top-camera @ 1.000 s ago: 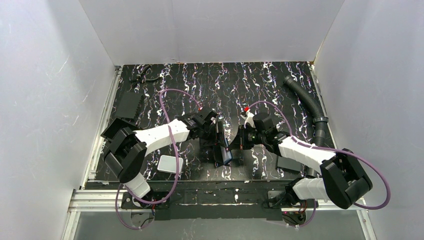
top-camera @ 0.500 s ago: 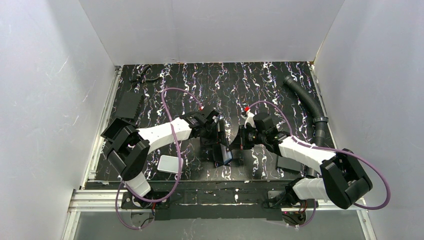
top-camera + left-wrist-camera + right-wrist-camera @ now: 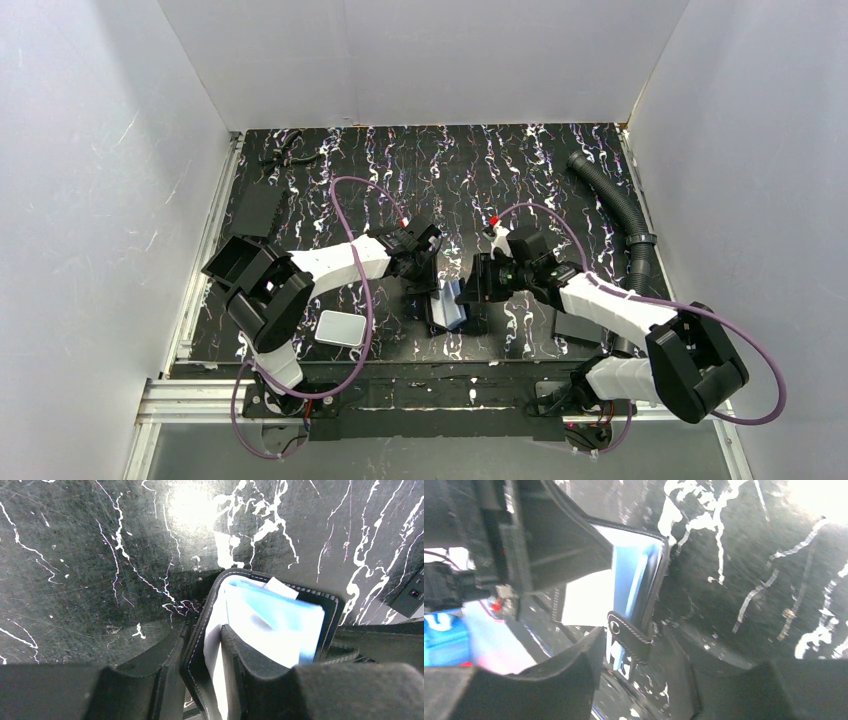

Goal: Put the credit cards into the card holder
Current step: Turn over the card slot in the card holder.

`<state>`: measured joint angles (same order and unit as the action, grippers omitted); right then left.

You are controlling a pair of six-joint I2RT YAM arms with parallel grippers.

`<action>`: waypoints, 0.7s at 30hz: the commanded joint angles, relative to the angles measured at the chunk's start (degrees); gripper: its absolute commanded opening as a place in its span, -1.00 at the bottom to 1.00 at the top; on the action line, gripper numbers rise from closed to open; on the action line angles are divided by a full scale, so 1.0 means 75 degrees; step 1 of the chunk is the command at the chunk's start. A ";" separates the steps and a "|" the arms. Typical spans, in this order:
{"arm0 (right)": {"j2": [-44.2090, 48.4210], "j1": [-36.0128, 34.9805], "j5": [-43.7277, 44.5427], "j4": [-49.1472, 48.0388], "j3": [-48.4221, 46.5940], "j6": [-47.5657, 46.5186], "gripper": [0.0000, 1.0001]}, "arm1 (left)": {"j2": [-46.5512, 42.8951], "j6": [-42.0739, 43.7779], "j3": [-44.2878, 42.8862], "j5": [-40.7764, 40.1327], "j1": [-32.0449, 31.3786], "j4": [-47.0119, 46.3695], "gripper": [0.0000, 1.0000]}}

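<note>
The black card holder point(image 3: 447, 308) stands open on the marbled table between the two arms, its bluish clear pockets point(image 3: 280, 617) facing up. My left gripper point(image 3: 202, 635) is shut on one black cover, one finger outside it and one on the pale pocket inside. My right gripper point(image 3: 631, 635) is open, and the snap tab point(image 3: 626, 630) hangs loose between its fingers. A pale sheet point(image 3: 586, 602) shows inside the card holder; I cannot tell whether it is one of the credit cards. In the top view the left gripper point(image 3: 428, 262) and right gripper point(image 3: 470, 290) flank the card holder.
A pale rounded-corner slab point(image 3: 340, 328) lies near the left arm's base. Flat black plates lie at the left point(image 3: 258, 210) and by the right arm point(image 3: 578, 328). A corrugated black hose point(image 3: 615, 200) runs along the right edge. White walls enclose the table.
My right gripper has opened and let go of the card holder. My left gripper has closed onto the card holder's cover, and the left arm has shifted slightly right.
</note>
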<state>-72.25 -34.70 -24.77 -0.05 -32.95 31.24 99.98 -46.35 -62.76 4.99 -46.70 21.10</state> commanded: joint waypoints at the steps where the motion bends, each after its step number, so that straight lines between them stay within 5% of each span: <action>1: 0.0145 -0.0038 0.1372 0.2264 -0.0892 -0.0822 0.23 | -0.0050 0.0249 -0.0161 -0.0326 0.0019 0.0271 -0.48; 6: 0.0130 -0.0249 0.2369 0.3944 -0.1850 -0.1110 0.48 | -0.0093 0.0250 -0.0054 -0.0166 0.0016 0.0142 -0.58; 12: 0.0510 -0.0716 0.2582 0.4218 -0.2654 -0.0879 0.68 | -0.0247 0.0279 0.0009 -0.0196 0.0018 0.0180 -0.63; 21: 0.0260 -0.0084 0.1285 0.1816 -0.1419 -0.0262 -0.19 | -0.0254 0.0227 0.0397 -0.0180 0.0026 -0.0024 -0.70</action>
<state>-70.65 -38.09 -10.90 22.35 -48.16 27.64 99.96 -45.12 -61.73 4.54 -46.70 20.56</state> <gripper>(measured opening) 0.465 0.159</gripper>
